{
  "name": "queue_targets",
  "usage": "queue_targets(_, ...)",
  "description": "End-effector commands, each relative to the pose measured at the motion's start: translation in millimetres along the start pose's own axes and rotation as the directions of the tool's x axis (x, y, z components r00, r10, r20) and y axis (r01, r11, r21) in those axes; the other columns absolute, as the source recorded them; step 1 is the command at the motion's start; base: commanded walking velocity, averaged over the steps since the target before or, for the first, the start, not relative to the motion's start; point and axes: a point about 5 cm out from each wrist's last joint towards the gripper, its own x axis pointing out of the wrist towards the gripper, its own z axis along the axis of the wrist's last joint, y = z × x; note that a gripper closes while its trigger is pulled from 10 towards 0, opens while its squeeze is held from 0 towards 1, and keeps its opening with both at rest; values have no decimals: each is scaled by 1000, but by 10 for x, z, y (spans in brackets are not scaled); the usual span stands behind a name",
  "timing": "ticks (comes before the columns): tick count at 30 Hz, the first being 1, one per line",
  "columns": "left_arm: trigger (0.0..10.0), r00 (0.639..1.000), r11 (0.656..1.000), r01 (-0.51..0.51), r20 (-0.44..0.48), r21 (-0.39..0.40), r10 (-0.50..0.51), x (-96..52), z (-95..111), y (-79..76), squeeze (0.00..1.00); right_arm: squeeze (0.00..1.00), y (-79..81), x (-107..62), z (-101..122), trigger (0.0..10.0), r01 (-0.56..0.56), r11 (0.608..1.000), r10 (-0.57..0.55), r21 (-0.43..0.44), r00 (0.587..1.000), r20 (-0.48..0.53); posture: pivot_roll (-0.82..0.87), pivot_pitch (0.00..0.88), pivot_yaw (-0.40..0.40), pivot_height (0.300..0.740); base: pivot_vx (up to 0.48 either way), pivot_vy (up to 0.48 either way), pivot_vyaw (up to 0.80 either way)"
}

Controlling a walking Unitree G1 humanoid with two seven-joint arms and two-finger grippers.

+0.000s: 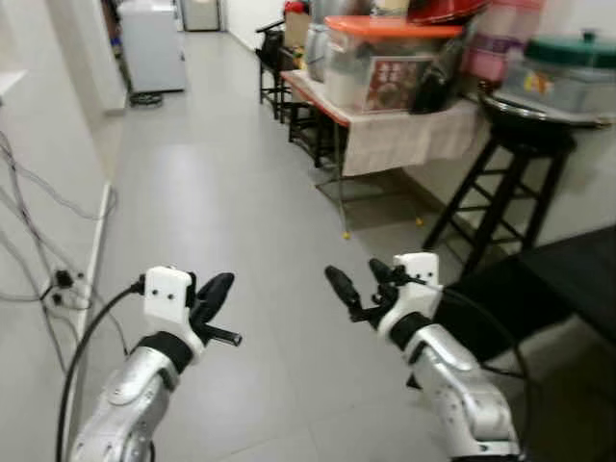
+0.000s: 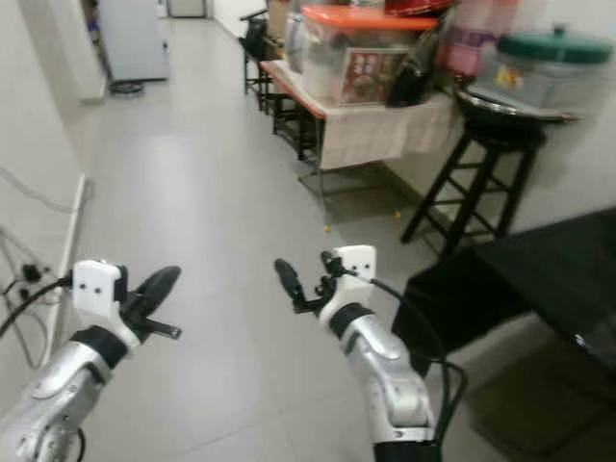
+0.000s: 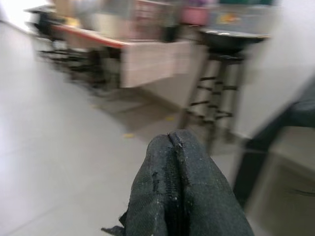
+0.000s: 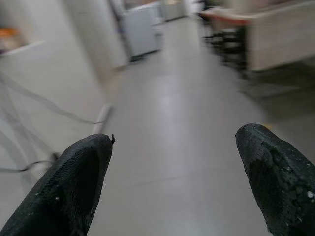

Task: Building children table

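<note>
Both arms are raised over bare floor tiles (image 1: 221, 192): left gripper (image 1: 214, 298) pressed together, right gripper (image 1: 358, 281) spread, both empty. No children's table parts visible; finding them looks like the next step.

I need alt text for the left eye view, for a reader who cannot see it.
Both grippers hang empty over a grey tiled floor, the left gripper shut, the right gripper open. A cluttered table and black stool stand along the right wall.

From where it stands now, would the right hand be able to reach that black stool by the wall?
Probably not yet: the right hand hangs open over bare floor, and the black stool stands well ahead, nothing between them.
</note>
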Motion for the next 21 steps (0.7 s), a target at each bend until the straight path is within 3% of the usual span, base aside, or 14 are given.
queue_targets(1, 10000, 1000, 1000, 6, -6, -6, -6, -15, -11, -5, 0, 0, -3, -12, -29, 10000, 6, 1000, -6, 8, 1000, -9, -59, 0, -55, 740, 0, 0, -800)
queue_targets(21, 10000, 1000, 999, 23, 3, -32, -23, -26, -10, -16, 0, 0, -4, -15, -44, 10000, 4, 1000, -4, 12, 1000, -14, -58, 0, -64, 740, 0, 0, -800)
